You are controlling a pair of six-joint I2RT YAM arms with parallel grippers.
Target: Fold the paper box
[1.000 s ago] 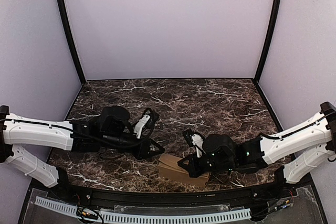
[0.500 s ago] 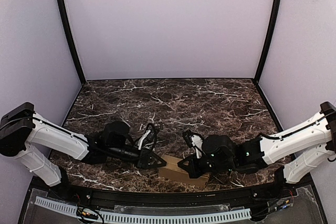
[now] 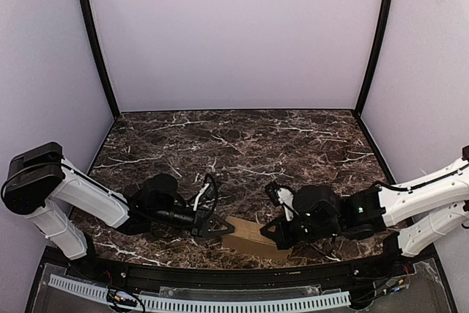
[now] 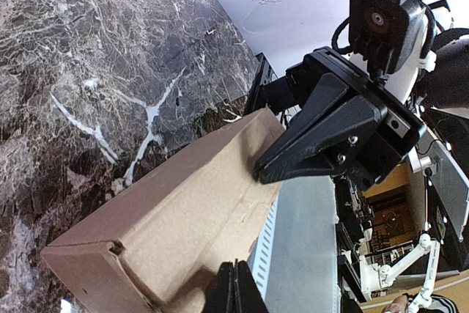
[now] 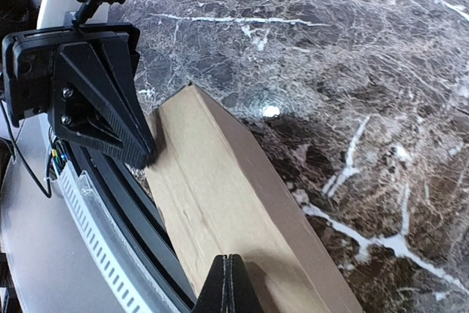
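Observation:
The paper box (image 3: 251, 235) is a plain brown cardboard box, folded into a long closed shape, lying near the table's front edge between my two grippers. My left gripper (image 3: 222, 227) is shut, its tip pressed against the box's left end (image 4: 146, 247). My right gripper (image 3: 270, 232) is shut, its tip pressed on the box's right end (image 5: 220, 210). In the left wrist view the shut left fingertips (image 4: 236, 287) rest on the box and the right gripper (image 4: 260, 174) touches its far end. In the right wrist view the shut right fingertips (image 5: 228, 284) rest on the box and the left gripper (image 5: 143, 157) meets its far end.
The dark marble table (image 3: 242, 144) stretches back to lilac walls. A black rail and a white slotted strip (image 3: 220, 303) run along the front edge just below the box.
My left gripper moved down until it met the box's left end. My right arm shifted slightly right, and the box stayed in place between the two tips.

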